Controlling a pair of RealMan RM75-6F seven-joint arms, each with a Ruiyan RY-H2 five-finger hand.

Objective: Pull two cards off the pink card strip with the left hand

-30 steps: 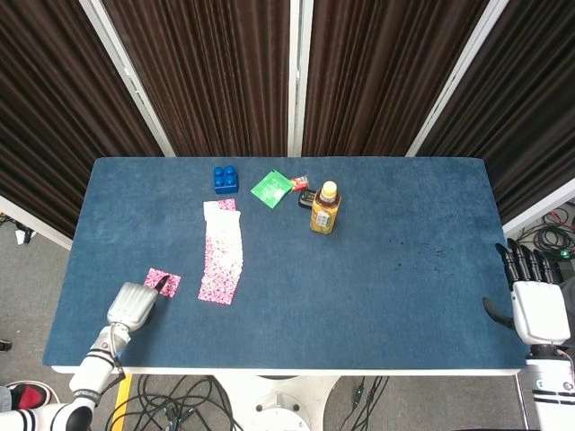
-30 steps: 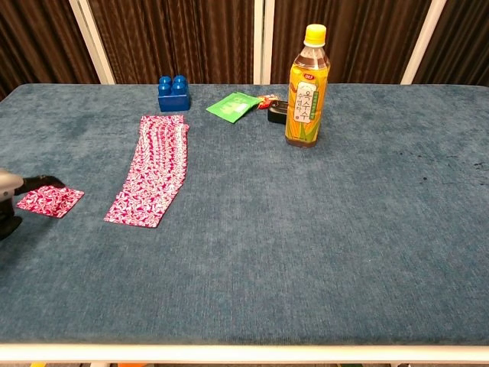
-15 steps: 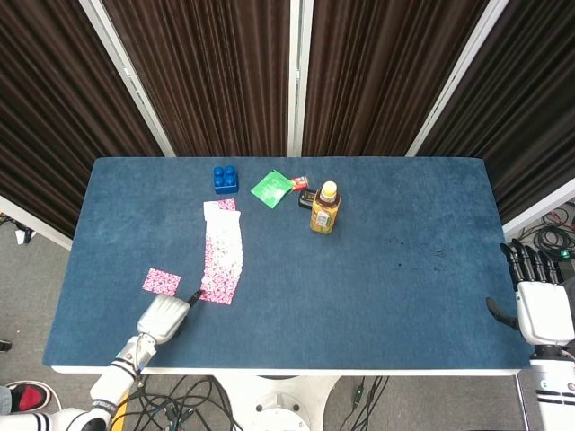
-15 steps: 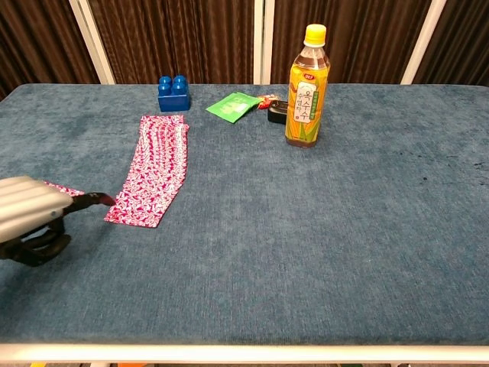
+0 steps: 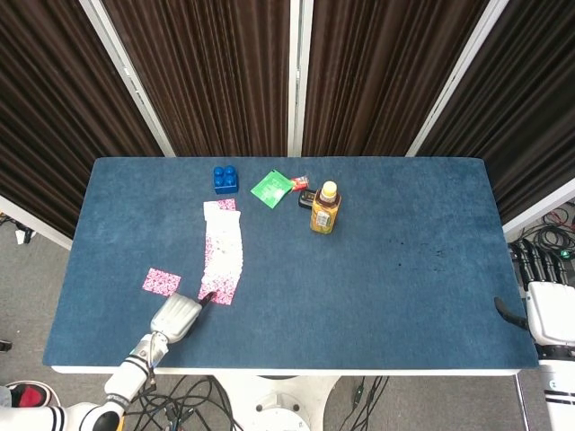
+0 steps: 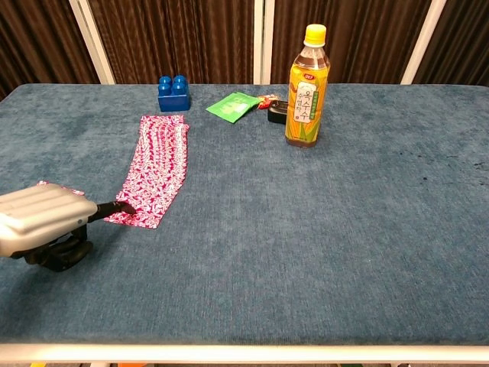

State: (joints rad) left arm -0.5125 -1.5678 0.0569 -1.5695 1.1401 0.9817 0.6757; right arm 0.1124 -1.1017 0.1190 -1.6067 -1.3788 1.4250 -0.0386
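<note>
Blue felt-like table [image 5: 377, 269] fills the middle of the head view, and we can see the left hand [image 5: 176, 317] low at the lower left, back of the hand up, one dark fingertip [image 5: 207, 296] stretched out and touching the near end of the pink card strip [image 5: 222, 254]. Nothing is grasped as far as we can tell, just that fingertip pressing on the strip's edge. One loose pink card [image 5: 162, 281] lies just left of the strip, apart from it. The right hand [image 5: 548, 310] sits at the far right edge of the frame, off the table, fingers straight and apart, holding nothing.

In the chest view, the left hand [image 6: 42, 220] comes in from the lower left, knuckles up, the other fingers curled under, dark fingertip [image 6: 122, 206] on the strip's [image 6: 157, 167] near corner. Behind the strip we get a blue block [image 6: 173, 92], a green packet [image 6: 234, 105] and a tea bottle [image 6: 307, 86] standing upright.
</note>
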